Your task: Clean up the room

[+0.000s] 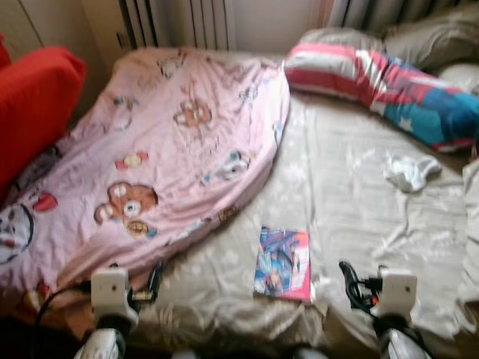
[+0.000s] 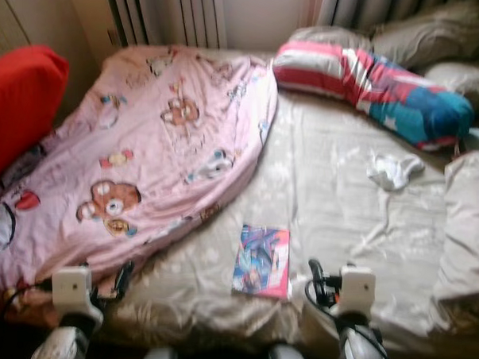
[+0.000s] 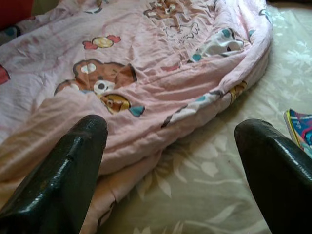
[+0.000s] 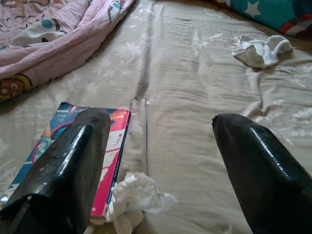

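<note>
**A:** What lies on the bed?

**B:** A beige, leaf-patterned sheet covers it. A pink blanket printed with cartoon bears is spread over the robot's left part of the bed, its rounded edge curving across the sheet. Near the front edge lies a colourful book, flat, cover up, in pink and blue.

**A:** Anything else loose?

**B:** A crumpled white tissue touches the near corner of the book. Further back, toward the right, a white sock lies bunched on the sheet, well apart from the book. Behind it a striped pillow in red, white and teal lies across the bed, with grey pillows beyond. A red cushion sits at the far left.

**A:** Where are the hands?

**B:** Both hover low at the front edge of the bed. The left hand has its fingers spread apart, empty, pointing at the blanket's edge where it meets the sheet. The right hand is also spread wide and empty; one finger overlaps the book in the wrist view, with the tissue just beside it.
</note>
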Robot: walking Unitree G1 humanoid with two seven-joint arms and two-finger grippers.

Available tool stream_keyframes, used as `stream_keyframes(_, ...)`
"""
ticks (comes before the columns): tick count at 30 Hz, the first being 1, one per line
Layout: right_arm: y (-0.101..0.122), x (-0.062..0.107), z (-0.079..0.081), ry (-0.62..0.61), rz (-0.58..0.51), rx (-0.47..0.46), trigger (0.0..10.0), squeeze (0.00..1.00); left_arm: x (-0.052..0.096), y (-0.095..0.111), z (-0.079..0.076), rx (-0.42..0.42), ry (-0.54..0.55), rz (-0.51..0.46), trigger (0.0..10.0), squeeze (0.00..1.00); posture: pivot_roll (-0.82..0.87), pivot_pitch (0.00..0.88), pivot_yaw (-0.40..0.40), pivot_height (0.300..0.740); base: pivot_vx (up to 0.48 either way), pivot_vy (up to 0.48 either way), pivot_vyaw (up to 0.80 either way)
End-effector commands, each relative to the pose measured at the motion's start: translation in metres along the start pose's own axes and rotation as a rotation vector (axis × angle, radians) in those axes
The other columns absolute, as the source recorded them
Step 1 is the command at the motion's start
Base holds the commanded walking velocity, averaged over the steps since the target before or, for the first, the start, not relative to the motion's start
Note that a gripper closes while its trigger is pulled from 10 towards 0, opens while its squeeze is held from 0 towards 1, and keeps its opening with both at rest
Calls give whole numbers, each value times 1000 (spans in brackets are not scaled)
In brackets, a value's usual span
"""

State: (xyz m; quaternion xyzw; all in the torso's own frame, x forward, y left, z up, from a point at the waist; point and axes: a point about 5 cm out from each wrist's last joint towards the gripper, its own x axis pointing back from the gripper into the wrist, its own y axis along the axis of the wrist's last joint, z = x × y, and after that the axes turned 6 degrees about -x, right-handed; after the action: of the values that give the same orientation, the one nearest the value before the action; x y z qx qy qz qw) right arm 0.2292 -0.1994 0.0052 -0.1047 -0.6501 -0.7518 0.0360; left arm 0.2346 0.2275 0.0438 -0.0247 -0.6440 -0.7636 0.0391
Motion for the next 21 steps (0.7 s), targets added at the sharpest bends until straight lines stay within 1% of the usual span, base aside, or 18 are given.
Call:
stream_keyframes(1, -3, 1, -5, -20, 11, -3, 10000, 0, 1, 0, 0, -16, -9, 5, 10000, 0, 159, 129, -29, 652, 0, 0, 0)
stream_keyframes(6, -2, 0, -5, -23, 9, -2, 10000, 0, 1, -2, 1, -24, -4, 24, 10000, 0, 159, 131, -29, 652, 0, 0, 0)
stream_keyframes(17, -4, -2, -6, -35, 33, 6, 10000, 0, 1, -2, -1, -21, -16, 26, 10000, 0, 158, 134, -27, 652, 0, 0, 0)
stream_keyframes(21, -2, -2, -3, -28, 5, -8, 10000, 0, 0, -2, -2, -14, -28, 25, 10000, 0, 159, 134, -27, 652, 0, 0, 0)
